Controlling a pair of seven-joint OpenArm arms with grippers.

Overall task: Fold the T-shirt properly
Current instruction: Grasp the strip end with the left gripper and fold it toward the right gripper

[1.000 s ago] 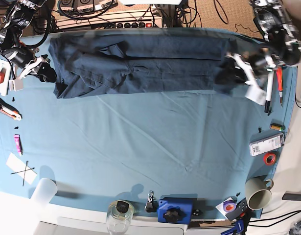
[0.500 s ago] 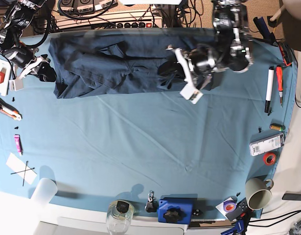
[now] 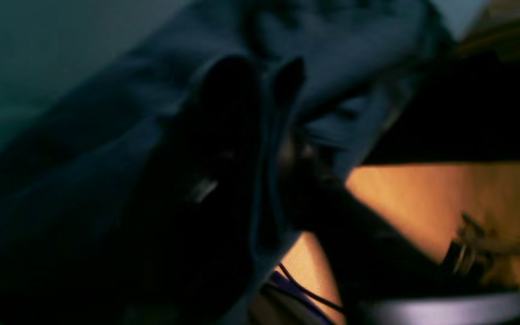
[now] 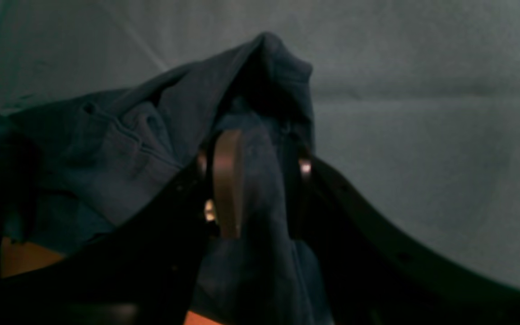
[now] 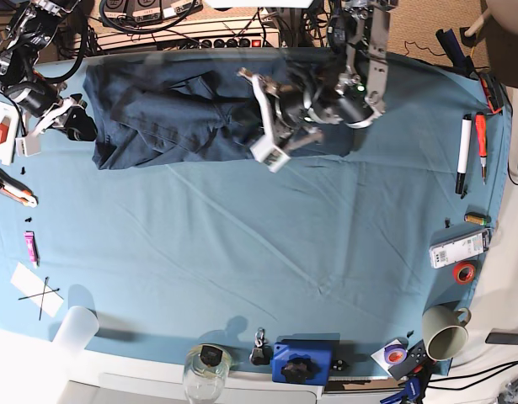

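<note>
Both arms at the far edge, well apart.
Left gripper (image 5: 260, 114) reaches across to mid-table, forearm lying sideways; how its jaws stand is unclear. Right gripper (image 4: 260, 180) sits at the other end, jaws part open above dark cloth (image 4: 260, 207).

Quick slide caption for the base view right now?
Left gripper over the half-folded T-shirt; right gripper at its other end, above the teal table cloth.

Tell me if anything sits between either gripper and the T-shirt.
Nothing visible does. The right gripper is part open above the T-shirt at its end, and the left gripper is directly over the shirt, with cloth against its fingers.
</note>
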